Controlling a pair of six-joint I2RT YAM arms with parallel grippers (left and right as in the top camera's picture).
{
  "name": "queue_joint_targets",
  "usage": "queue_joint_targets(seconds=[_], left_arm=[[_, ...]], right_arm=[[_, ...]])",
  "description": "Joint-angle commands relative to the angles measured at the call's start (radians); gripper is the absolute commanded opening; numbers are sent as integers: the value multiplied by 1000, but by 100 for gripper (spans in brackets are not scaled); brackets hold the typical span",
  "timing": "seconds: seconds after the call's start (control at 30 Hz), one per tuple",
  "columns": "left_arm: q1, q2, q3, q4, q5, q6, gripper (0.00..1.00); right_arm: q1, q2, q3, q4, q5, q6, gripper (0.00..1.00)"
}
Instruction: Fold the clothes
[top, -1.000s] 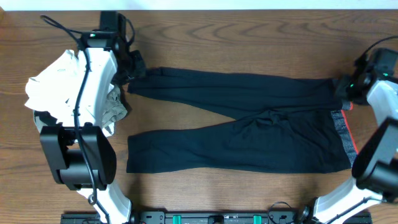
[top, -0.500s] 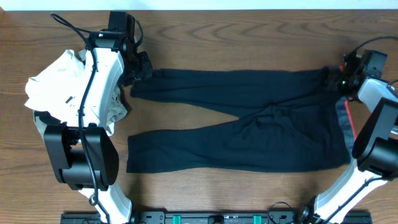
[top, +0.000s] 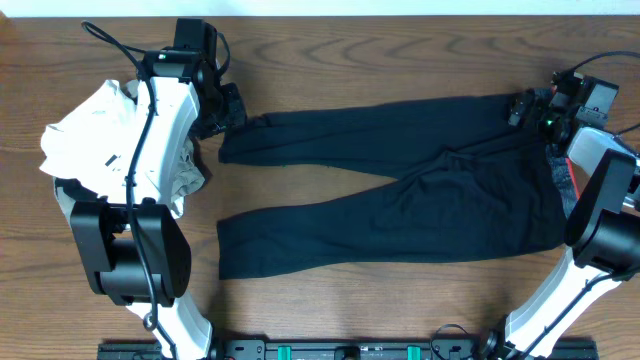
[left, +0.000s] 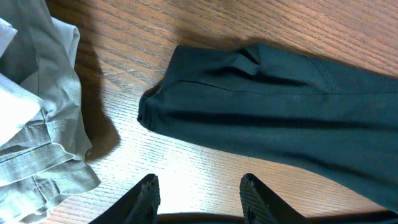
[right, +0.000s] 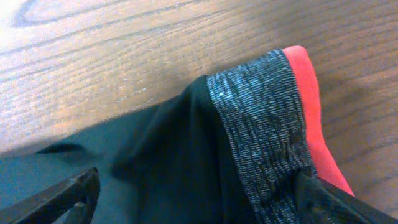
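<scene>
While leggings (top: 400, 200) lay mid-desk, the left gripper (left: 199, 190) hung spread by a hem (left: 149, 112), the right gripper (right: 196, 196) spread over the waistband (right: 264, 124), far-right corner.

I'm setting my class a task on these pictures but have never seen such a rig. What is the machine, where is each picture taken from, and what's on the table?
This is a robot with two jointed arms at a wooden table. The overhead picture looks straight down: the left arm is on the picture's left, the right arm on its right. Black leggings lie spread between them; a pile of pale clothes sits by the left arm. The other two pictures come from a camera on each wrist. The left claw is open above bare wood, near a leg cuff. The right claw is open over the grey waistband. Neither is closed on anything.
</scene>
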Motion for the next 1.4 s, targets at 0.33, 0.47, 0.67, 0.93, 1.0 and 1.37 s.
queue_joint_targets(seconds=[0.33,0.47,0.67,0.93,1.0,1.37], left_arm=[[1,7,-9,-18,3,6,55],[1,7,-9,-88,3,5,61],[1,7,-40,-237,4,-18,62],[-4,3,-268,-218,123,-51,61],[-10,1,-332,-190,123,-51,61],[-98,-66,-477,-183,34,-40,60]], right_arm=[[-52,-458,-21,-514,61,6,99],[-84,-554,-21,-769,292,137,99],[-165,-600,-29,-1075,346,254,99],[-277,-600,-245,-1052,277,287,99],[-300,-600,-304,-1010,261,287,99],[-313,-600,-459,-797,246,283,99]])
